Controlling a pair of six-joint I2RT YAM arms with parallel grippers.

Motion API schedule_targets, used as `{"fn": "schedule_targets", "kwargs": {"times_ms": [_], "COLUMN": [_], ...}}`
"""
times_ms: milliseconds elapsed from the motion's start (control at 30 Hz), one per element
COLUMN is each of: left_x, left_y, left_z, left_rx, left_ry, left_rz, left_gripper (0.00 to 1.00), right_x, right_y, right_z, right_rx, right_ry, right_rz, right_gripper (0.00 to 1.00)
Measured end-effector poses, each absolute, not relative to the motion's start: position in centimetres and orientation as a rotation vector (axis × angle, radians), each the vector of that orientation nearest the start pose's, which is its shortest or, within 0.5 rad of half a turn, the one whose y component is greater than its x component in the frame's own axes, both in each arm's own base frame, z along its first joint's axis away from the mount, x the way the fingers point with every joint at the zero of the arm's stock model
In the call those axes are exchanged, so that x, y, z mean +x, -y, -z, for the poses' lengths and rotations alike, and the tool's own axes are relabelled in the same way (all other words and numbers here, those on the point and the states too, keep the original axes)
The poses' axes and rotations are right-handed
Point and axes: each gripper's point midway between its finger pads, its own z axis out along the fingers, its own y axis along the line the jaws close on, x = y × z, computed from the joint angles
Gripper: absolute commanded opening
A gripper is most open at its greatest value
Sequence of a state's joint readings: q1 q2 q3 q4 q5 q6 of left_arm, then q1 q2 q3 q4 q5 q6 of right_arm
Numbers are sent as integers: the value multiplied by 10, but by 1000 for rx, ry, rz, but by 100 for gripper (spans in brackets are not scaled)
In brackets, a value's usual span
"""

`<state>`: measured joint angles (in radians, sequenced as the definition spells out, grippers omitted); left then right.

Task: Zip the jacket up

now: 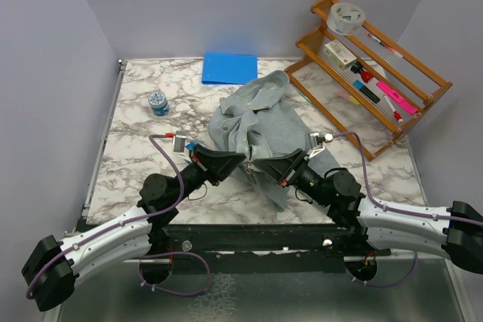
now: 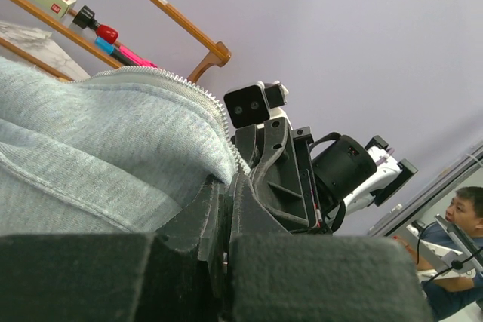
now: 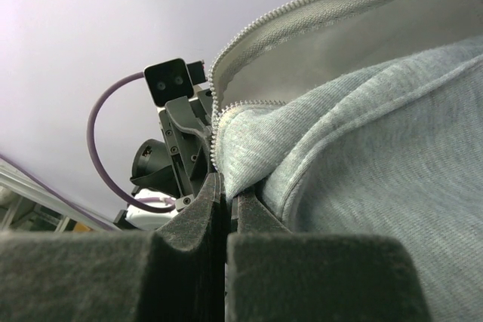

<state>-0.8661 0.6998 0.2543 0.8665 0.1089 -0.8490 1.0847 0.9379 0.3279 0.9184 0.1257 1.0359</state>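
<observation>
Centrally on the marbled surface [image 1: 136, 156] lies the grey-green jacket [image 1: 256, 122], rumpled, its front edges unjoined. The left hand [image 1: 240, 162] and right hand [image 1: 258, 165] meet tip to tip at its near hem, each pinched tight on fabric beside the zipper teeth [image 3: 317, 1].

Rack [image 1: 423, 65], jar [image 1: 158, 102], folder [image 1: 229, 68] near jacket [image 1: 260, 122]

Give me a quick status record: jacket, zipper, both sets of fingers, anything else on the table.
jacket: crumpled mid-table, front up
zipper: undone, tooth rows apart near the hem
left fingers: shut on the jacket's near edge by the zipper
right fingers: shut on the facing edge
others: blue folder, small jar, wooden rack
</observation>
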Motion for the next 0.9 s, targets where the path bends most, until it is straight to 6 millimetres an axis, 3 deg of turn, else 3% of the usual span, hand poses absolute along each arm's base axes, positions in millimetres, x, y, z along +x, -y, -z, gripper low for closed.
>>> {"fn": "schedule_targets", "kwargs": {"times_ms": [900], "left_x": [156], "left_y": [261], "left_z": [-309], "left_rx": [116], "left_ry": [-1287], "left_rz": [1570], "left_gripper": [0], "right_x": [150], "right_y": [-314], "right_z": [-288], "right_rx": [91], "right_ry": [-1494], "right_rz": [-1716], "right_gripper": [0]}}
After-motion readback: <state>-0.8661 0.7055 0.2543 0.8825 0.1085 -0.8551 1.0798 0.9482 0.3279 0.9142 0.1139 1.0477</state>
